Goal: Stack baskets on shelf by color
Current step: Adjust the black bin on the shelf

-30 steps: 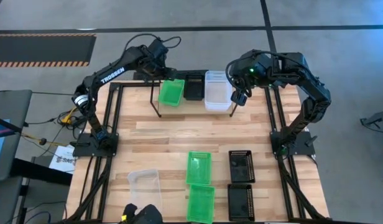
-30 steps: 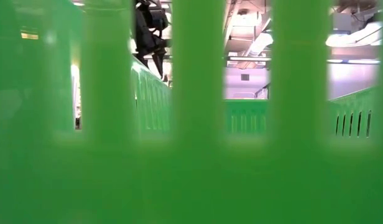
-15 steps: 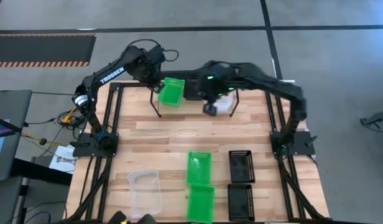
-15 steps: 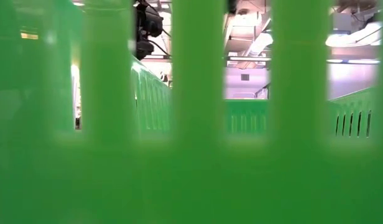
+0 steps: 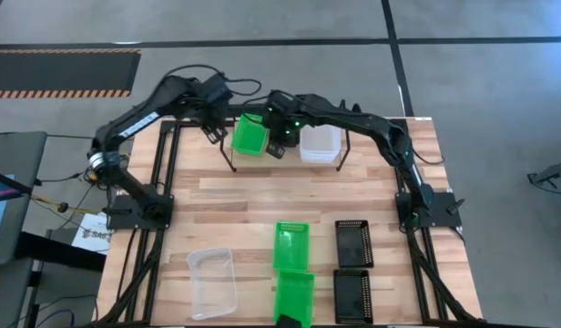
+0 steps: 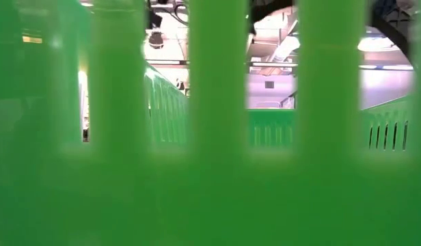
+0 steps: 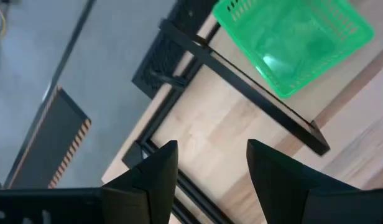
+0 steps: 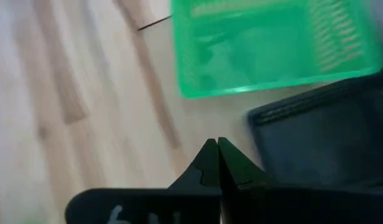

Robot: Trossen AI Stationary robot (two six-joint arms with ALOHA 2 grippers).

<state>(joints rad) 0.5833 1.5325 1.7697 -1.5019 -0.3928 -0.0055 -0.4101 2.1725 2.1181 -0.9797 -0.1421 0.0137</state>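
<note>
A black wire shelf (image 5: pixel 340 155) stands at the table's far edge. On it rest a green basket (image 5: pixel 250 135), a black basket mostly hidden under my right arm, and a clear basket (image 5: pixel 319 143). My left gripper (image 5: pixel 213 133) hangs open just left of the green basket (image 7: pixel 294 40), with nothing between its fingers (image 7: pixel 160 168). My right gripper (image 5: pixel 279 146) is shut and reaches across the shelf, above the black basket (image 8: pixel 322 137) and beside the green basket (image 8: pixel 272 46).
Near the front of the table lie two green baskets (image 5: pixel 292 244) (image 5: pixel 294 296), two black ones (image 5: pixel 353 242) (image 5: pixel 353 296) and a clear one (image 5: pixel 212 281). A green basket wall (image 6: pixel 210 171) fills the low view. Bare wood lies between the shelf and these.
My right gripper has swung from the shelf's right end toward the table's left and down, staying shut, and now hangs over the black basket. My left gripper has drawn away from the green basket's far side toward the table's left edge, rolling as it went.
</note>
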